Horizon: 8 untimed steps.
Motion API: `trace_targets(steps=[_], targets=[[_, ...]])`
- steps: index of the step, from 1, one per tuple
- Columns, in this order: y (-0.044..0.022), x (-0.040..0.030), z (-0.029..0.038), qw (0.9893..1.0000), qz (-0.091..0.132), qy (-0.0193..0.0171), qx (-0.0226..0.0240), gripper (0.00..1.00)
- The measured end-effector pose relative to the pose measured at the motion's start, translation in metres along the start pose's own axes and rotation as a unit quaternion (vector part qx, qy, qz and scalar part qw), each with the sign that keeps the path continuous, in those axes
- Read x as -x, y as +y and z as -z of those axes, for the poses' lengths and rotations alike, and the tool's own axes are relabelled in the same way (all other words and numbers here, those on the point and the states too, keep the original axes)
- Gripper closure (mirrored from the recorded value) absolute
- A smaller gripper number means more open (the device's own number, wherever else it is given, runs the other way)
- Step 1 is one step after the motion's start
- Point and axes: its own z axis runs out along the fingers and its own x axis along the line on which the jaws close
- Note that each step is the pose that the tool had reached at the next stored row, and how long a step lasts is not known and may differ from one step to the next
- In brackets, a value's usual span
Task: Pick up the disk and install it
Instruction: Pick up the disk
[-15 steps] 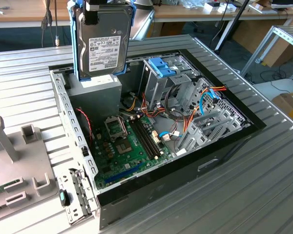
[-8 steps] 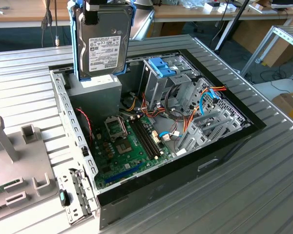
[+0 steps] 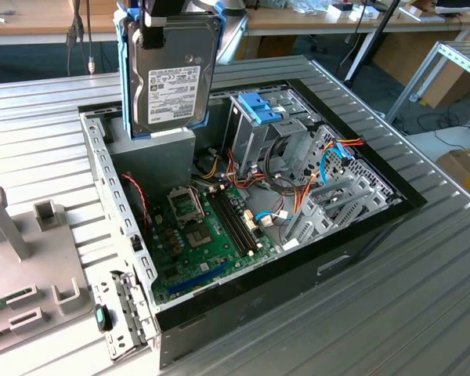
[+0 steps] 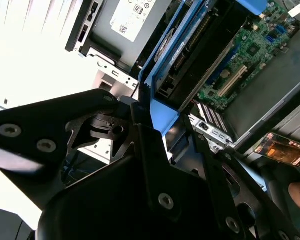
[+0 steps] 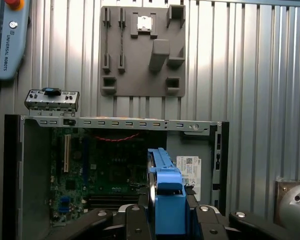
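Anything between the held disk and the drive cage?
Nothing visible. The disk hangs upright in the gripper above the grey power supply; open air separates it from the drive cage on the exterior view's right.

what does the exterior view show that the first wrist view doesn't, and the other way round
Exterior view's own: the white-labelled face of the disk, upright above the open case, plus the drive cage with its blue clip and the orange and blue cables. First wrist view's own: a pale blue controller with a red button on the ribbed table, and the disk's blue rail edge-on. Shared: the gripper holding the disk, the case, the green motherboard and the grey fixture plate.
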Motion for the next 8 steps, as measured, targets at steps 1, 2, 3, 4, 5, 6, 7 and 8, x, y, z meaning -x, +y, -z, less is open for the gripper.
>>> trace_targets(steps=[1,2,3,4,5,6,7,8], targets=[[0.0,-0.0012,0.0001,1.0,0.0,0.0,0.0,0.64],[0.0,-0.0025,0.0001,1.0,0.0,0.0,0.0,0.64],[0.0001,-0.0032,0.0002,1.0,0.0,0.0001,0.0,0.64],[0.0001,-0.0042,0.0003,1.0,0.0,0.0,0.0,0.64],[0.0001,-0.0051,0.0003,1.0,0.0,0.0001,0.0,0.64],[0.0001,-0.0059,0.0004,1.0,0.0,0.0001,0.0,0.64],[0.0001,-0.007,0.0004,1.0,0.0,0.0,0.0,0.64],[0.0001,-0.0104,0.0006,1.0,0.0,0.0,0.0,0.64]])
